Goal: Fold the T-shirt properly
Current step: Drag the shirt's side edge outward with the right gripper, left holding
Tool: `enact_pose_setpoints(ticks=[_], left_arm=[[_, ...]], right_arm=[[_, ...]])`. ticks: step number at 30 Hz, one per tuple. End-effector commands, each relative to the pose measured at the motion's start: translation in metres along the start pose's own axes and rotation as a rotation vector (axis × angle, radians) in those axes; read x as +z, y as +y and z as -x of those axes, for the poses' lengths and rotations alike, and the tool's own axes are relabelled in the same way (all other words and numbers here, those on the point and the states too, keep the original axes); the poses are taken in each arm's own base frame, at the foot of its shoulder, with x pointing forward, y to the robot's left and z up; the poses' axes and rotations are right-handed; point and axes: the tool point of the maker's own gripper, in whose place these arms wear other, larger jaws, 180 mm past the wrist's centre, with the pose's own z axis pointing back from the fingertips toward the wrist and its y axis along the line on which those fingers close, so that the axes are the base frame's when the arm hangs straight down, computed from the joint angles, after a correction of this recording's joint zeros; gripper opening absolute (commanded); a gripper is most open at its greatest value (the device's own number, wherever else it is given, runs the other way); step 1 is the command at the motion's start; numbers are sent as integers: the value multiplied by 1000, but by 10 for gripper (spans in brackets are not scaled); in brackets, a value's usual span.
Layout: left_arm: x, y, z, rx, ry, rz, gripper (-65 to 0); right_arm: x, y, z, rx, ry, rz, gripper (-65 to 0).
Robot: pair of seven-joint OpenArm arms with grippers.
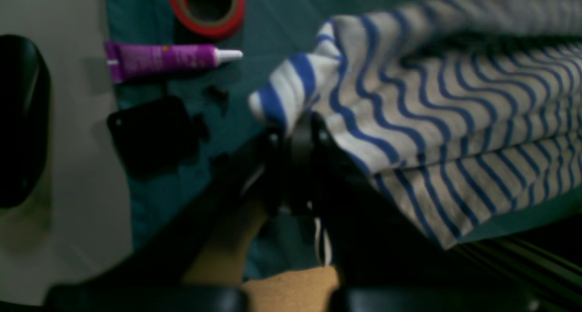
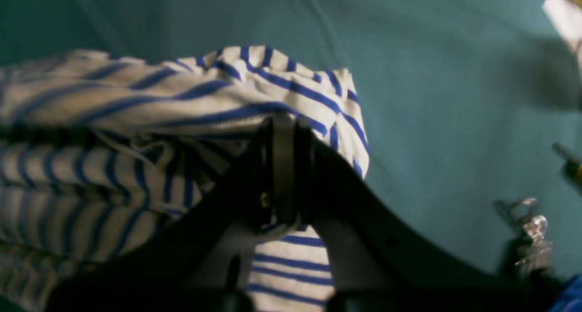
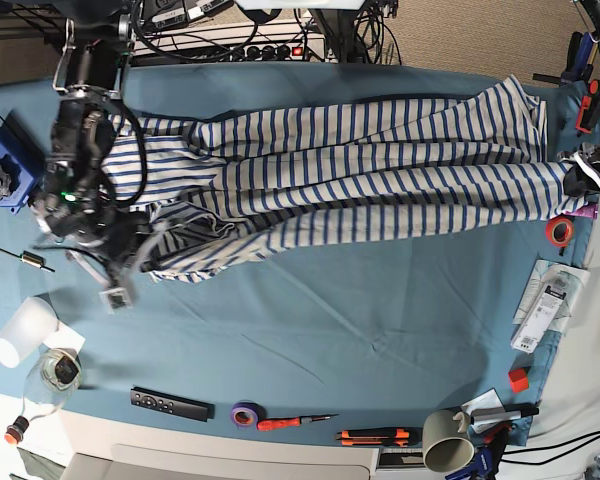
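The white T-shirt [image 3: 380, 170] with thin blue stripes is stretched sideways across the far half of the teal table cloth [image 3: 360, 320], bunched into long folds. My right gripper [image 3: 132, 258], on the left of the base view, is shut on a bunched end of the shirt; in the right wrist view the gripper [image 2: 283, 132] pinches a fold of the striped cloth [image 2: 136, 98]. My left gripper [image 3: 580, 178], at the far right edge, is shut on the other end; in the left wrist view the gripper [image 1: 295, 130] clamps a corner of the shirt [image 1: 454, 121].
A red tape roll [image 1: 207, 7], a purple tube [image 1: 163, 59] and a black block [image 1: 152, 132] lie by the left gripper. A blue block [image 3: 2, 170], a white cup [image 3: 20, 333], a remote [image 3: 170, 404], a purple tape roll [image 3: 244, 413] and a mug [image 3: 442, 450] line the table's edges.
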Motion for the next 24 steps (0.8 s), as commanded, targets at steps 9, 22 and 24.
enact_pose_setpoints(ticks=[9, 22, 24], left_arm=[[7, 3, -12, -28, -27, -10, -650], [19, -13, 17, -93, 56, -19, -650], [23, -23, 16, -127, 43, -14, -650]], right_arm=[[28, -47, -7, -113, -94, 75, -650], [37, -56, 39, -135, -1, 131, -650], [49, -68, 43, -162, -18, 172, -650]])
